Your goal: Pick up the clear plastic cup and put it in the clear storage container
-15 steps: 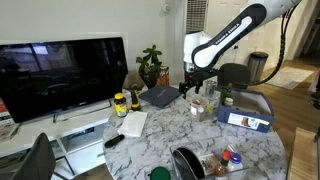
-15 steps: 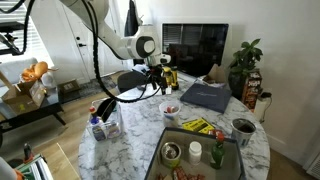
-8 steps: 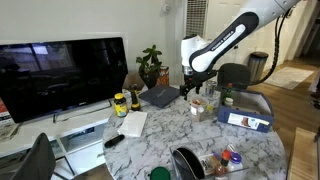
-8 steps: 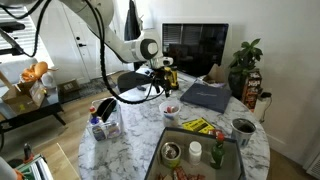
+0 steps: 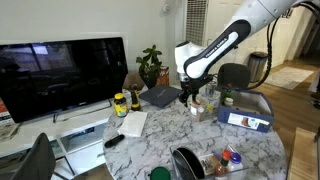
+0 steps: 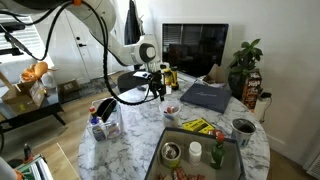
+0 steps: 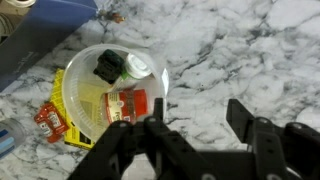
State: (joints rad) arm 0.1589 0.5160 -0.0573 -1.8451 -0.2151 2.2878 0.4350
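**Item 1: gripper** (image 7: 195, 125). It enters at the lower edge of the wrist view. The jaws are part open with only bare counter (image 7: 240, 50) between them, and nothing is held. In both exterior views it hangs from the white arm, pointing down (image 5: 190, 95) (image 6: 157, 92), near the middle of the counter.

**Item 2: clear plastic cup** (image 7: 112, 85). It is seen from above, left of centre in the wrist view, standing upright with a round rim. Inside it are a black piece, a white round cap and a red-labelled piece. It sits outside the jaws, up and to the left of the left-hand finger (image 7: 130, 145), whose tip overlaps the cup's lower rim in the picture. Whether they touch cannot be told. In both exterior views the cup sits just beside and below the gripper (image 5: 199, 107) (image 6: 170, 110).

**Item 3: yellow packets** (image 7: 70, 125). They lie flat on the counter under and beside the cup, toward the lower left.

**Item 4: blue-edged box** (image 7: 50, 35). It is in the upper left of the wrist view, near the cup.

**Item 5: surroundings, in an exterior view.**
- The monitor (image 5: 60, 75) is at left.
- The potted plant (image 5: 150, 65) is at upper centre.
- The yellow-labelled jar (image 5: 120, 103) is left of centre.
- The blue-edged box (image 5: 245, 117) is at right.
- The dark bowl (image 5: 185, 160) is at the bottom edge.
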